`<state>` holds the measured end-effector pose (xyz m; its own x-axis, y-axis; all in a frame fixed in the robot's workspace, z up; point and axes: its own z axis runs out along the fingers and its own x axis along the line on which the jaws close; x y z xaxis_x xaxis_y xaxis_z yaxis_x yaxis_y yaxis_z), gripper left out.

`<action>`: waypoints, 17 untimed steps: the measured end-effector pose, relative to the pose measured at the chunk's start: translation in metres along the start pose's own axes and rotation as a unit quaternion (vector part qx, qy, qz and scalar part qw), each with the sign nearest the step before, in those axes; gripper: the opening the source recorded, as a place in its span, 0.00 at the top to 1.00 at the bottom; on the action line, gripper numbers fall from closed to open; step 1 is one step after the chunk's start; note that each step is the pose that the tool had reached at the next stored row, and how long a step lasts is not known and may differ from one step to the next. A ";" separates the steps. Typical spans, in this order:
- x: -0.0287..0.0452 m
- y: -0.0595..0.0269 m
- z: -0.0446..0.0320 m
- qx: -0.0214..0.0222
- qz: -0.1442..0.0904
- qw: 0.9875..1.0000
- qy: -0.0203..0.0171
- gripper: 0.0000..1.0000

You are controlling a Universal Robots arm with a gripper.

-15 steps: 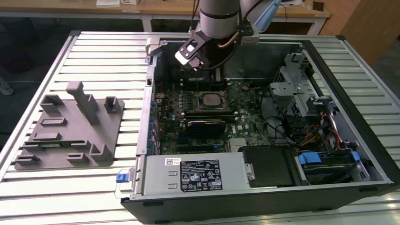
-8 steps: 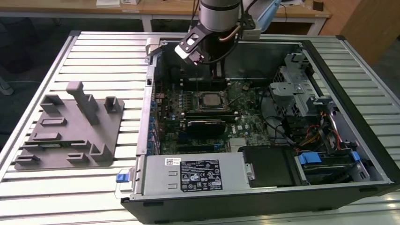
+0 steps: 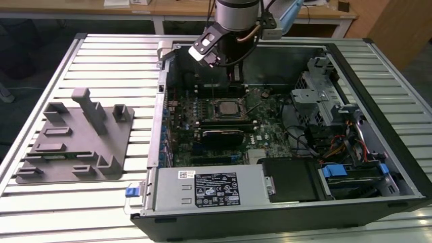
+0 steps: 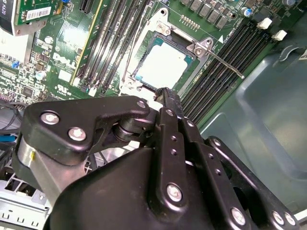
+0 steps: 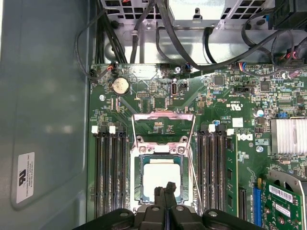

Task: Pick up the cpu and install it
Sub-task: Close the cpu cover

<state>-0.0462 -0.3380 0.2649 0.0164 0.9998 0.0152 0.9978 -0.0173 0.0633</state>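
Note:
The cpu [image 5: 162,178] is a pale silver square lying flat in the motherboard socket [image 5: 136,179], inside the open computer case [image 3: 364,55]. In the second wrist view the cpu [image 4: 160,66] sits just past my fingertips, and in the exterior view the cpu [image 3: 226,107] lies in the middle of the board. My gripper [image 5: 165,195] hovers just above the cpu's near edge with its two black fingers pressed together and nothing between them. The gripper [image 3: 235,76] hangs over the back of the case. The socket's metal load plate [image 5: 163,125] stands flipped open, its lever [image 4: 221,61] swung aside.
Memory slots [image 5: 110,172] flank the socket on both sides. Black cables [image 5: 144,33] run along the case wall beyond the board. A grey tray [image 3: 40,167] with upright grey blocks sits on the slatted table at the exterior view's left. The power supply [image 3: 209,188] and drive cage [image 3: 324,96] line the case.

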 end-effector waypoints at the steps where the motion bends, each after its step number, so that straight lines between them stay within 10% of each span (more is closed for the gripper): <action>1: 0.0000 0.0000 0.0000 0.000 0.000 1.000 0.000 0.89; 17: 0.0002 0.0110 0.0006 0.000 0.000 1.000 0.000 0.89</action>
<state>-0.0352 -0.3380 0.2650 0.0164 0.9998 0.0151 0.9978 -0.0173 0.0632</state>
